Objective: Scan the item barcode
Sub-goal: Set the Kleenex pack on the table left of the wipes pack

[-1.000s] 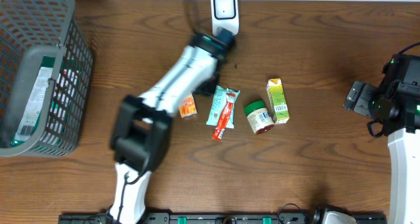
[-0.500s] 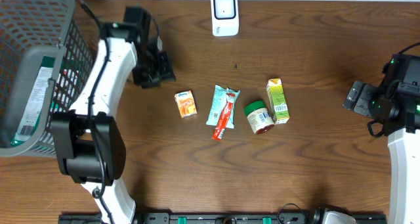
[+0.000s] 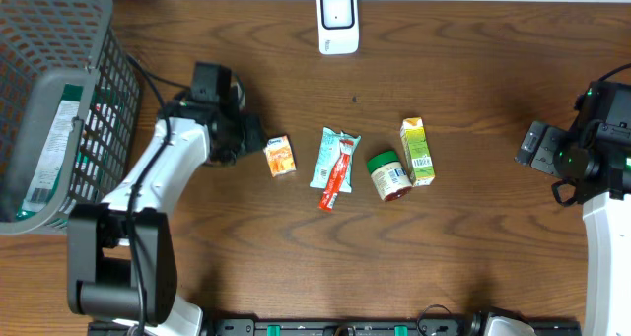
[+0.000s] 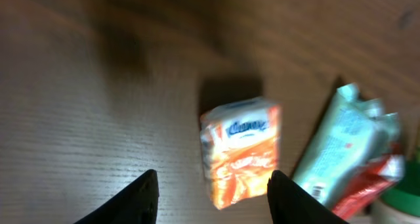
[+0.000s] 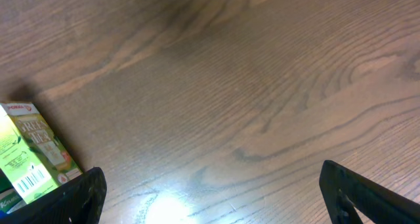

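Poised for the pick, with the left hand (image 4: 213, 196) apart and empty over the small orange packet (image 4: 241, 148) lying on the wooden surface (image 3: 473, 257) beside a teal wrapper (image 3: 328, 159); probably needs lowering, closing, then carrying it to the white scanner (image 3: 337, 21).

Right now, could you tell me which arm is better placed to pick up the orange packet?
Left. The left gripper, open, sits right beside the orange packet; the right gripper is far across the table.
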Controlling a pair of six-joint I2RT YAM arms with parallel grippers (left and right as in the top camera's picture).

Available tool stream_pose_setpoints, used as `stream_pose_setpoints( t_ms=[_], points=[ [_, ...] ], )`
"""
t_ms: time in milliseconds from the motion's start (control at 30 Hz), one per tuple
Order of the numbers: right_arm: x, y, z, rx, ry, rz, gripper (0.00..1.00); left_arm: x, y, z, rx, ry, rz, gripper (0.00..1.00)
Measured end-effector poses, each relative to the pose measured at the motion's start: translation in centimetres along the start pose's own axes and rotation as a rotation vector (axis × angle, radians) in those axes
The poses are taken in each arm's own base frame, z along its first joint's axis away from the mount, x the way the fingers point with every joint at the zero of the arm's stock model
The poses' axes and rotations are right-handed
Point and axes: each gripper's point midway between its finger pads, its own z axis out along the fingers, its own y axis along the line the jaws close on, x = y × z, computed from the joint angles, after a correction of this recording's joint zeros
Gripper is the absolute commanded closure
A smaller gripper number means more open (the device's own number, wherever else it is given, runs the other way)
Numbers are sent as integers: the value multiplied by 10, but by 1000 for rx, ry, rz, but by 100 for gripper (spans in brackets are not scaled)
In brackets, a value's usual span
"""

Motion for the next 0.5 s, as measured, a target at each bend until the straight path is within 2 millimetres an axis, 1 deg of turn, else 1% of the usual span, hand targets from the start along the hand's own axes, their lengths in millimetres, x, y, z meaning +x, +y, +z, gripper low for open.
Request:
stream_pose_setpoints(
  t_ms=[100,200,267,367,500],
  points=[
    [0,0,0,0,0,0,1,11,8,20,15,4,-11,46],
    [0,0,0,0,1,0,1,19,11,33,40,8,-13,46],
    [0,0,0,0,1,0,1,20,10,36,54,6,-11,46],
    [0,0,0,0,0,0,1,17,7,36,73,-9,-3,46],
    [0,0,0,0,1,0,1,18,3,36,94,-2,-2,46]
  ],
)
